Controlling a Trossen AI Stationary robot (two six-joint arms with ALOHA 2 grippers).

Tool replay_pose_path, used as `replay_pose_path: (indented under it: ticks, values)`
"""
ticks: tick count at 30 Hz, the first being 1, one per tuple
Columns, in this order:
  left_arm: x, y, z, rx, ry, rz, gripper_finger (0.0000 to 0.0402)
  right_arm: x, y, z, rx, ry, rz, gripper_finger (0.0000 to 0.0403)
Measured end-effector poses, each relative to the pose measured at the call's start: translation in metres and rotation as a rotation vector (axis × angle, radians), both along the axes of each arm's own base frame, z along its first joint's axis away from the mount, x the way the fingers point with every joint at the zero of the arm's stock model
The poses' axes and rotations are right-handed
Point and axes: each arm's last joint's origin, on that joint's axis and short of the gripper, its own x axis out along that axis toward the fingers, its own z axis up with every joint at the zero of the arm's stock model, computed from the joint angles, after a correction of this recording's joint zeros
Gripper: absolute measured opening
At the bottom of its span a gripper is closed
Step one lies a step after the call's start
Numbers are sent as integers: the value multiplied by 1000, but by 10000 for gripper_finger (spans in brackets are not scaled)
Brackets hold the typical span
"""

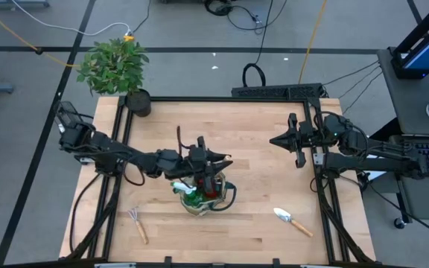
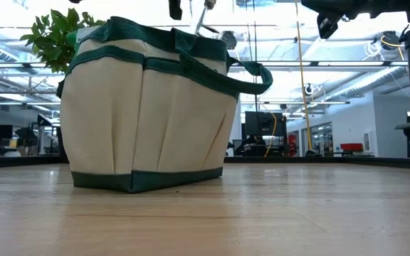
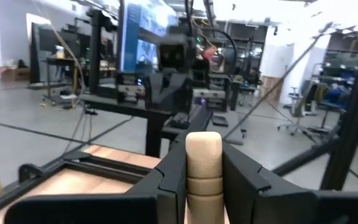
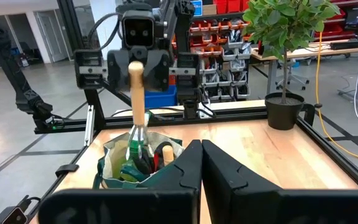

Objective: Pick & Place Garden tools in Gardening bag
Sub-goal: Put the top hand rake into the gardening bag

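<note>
Standing upright between the left fingers [image 3: 166, 180], a wooden-handled tool [image 3: 202, 168].

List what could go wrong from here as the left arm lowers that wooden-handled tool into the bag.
1. The left gripper holds the wooden-handled tool by its top end only; it may tilt or slip on release.
2. The gardening bag already holds other tools, so the metal end may snag and stay propped.
3. The soft bag could shift or tip if pushed.
The right gripper waits apart.

Beige green-trimmed gardening bag [image 1: 226, 197] upright mid-table (tools inside), wooden-handled fork [image 4: 137, 102] upright above it, rake [image 1: 138, 224] and trowel [image 1: 293, 221] lying apart.
</note>
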Motion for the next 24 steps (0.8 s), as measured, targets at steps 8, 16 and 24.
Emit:
replay_pose_path:
  ticks: [8,16,24]
  values:
    - [4,3,-4,-6,0,-16,71,0,0,0,0,0,-2,0]
    - [9,5,-14,4,35,-26,71,0,0,0,0,0,-2,0]
    - [11,9,-24,-5,77,-15,71,0,0,0,0,0,-3,0]
